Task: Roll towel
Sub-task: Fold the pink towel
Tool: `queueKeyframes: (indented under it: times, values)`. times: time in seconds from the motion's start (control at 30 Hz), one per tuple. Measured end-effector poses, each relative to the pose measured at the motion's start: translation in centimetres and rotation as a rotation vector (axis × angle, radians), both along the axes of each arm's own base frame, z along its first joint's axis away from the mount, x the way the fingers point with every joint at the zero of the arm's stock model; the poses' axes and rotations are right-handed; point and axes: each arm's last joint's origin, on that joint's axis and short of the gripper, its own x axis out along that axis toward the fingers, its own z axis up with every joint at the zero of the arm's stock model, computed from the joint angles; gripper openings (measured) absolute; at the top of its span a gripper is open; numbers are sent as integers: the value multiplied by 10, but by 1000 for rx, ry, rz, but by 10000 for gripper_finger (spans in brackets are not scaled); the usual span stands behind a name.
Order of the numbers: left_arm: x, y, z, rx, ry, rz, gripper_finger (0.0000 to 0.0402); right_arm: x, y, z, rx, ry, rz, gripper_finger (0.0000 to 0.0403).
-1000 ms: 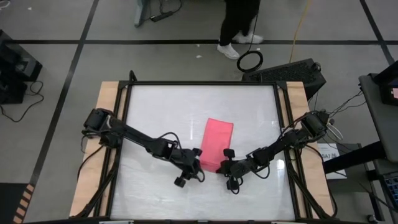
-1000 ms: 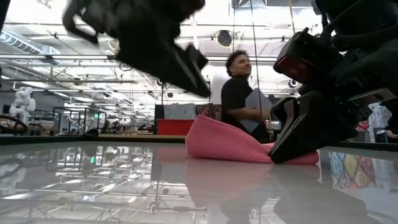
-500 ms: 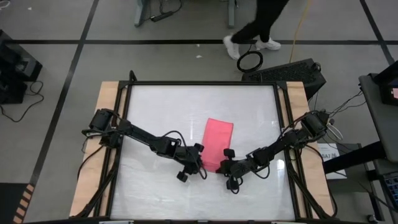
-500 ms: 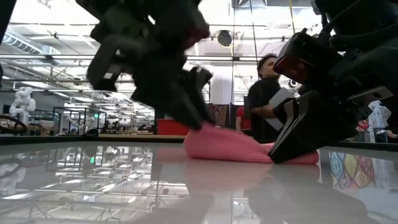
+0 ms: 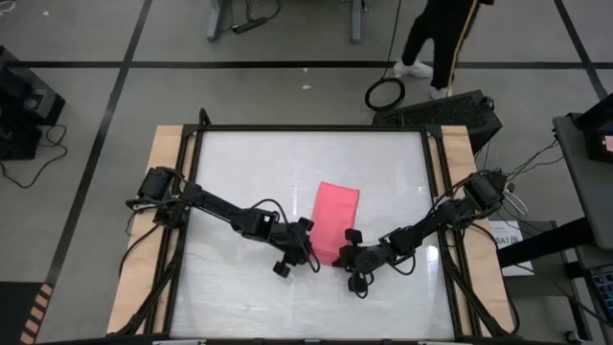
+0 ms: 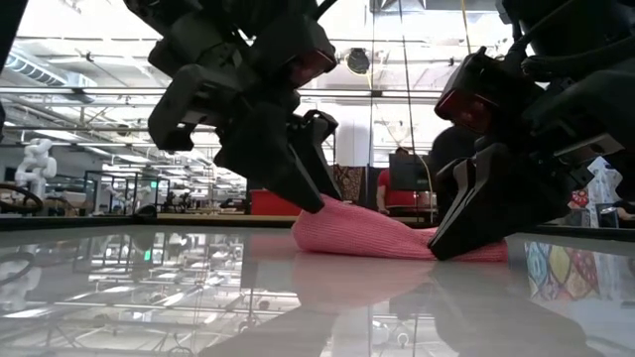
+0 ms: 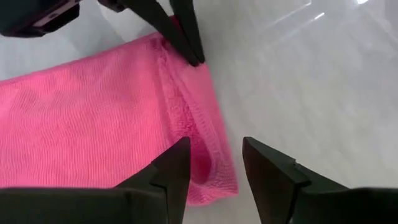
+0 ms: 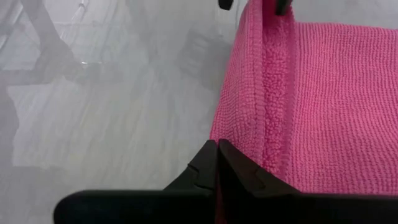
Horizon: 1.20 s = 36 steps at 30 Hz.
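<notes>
The pink towel (image 5: 337, 218) lies folded into a narrow strip on the white table, its long sides running from near to far. Its near end (image 6: 372, 236) is slightly humped. My left gripper (image 7: 214, 165) is open and low at the towel's near left corner. One finger (image 7: 169, 171) stands over the cloth and the other (image 7: 268, 175) over bare table. My right gripper (image 8: 217, 152) is shut at the near right corner. In the high view the two grippers face each other across the towel's near end, left (image 5: 308, 251) and right (image 5: 342, 257). My left gripper stands astride the towel's near left corner (image 7: 217, 180), pointing down and slanting in from the left. Whether its fingers touch the cloth, I cannot tell. My right gripper is shut on the towel's near right corner, at the hemmed edge (image 8: 214, 132). It slants down from the table's right. Its own tips hide the contact. The towel lies on the table.
Bare glossy table (image 5: 249, 182) lies left, far and near of the towel. Wooden side rails (image 5: 165, 192) and a black frame bound the table. A person (image 5: 436, 38) walks on the floor beyond the far edge. A black keyboard-like thing (image 5: 445, 110) sits past the far right corner.
My left gripper has come down from above the table and gone slightly toward the far side, to the towel's near left corner. The towel's near end is now a little lower on that side. My right gripper has kept still. The person behind has walked toward the right.
</notes>
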Motion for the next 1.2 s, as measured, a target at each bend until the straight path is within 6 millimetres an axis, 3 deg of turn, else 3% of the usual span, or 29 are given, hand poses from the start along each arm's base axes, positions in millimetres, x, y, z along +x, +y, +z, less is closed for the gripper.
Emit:
queueKeyframes:
  times: [0.2, 0.43, 0.8, 1.2]
  values:
    - [2, -4, 11, -28, -49, 43, 153, 0, 0, 0, 18, 2, -16, 3]
    - [1, -19, 16, -78, -68, -42, 153, 0, 0, 0, 25, 6, -8, 3]
    - [4, -20, -8, -63, -2, -47, 153, 0, 0, 0, 28, 7, -4, 3]
    - [4, -9, -11, 35, -15, -70, 153, 0, -1, 0, 31, 8, -4, 3]
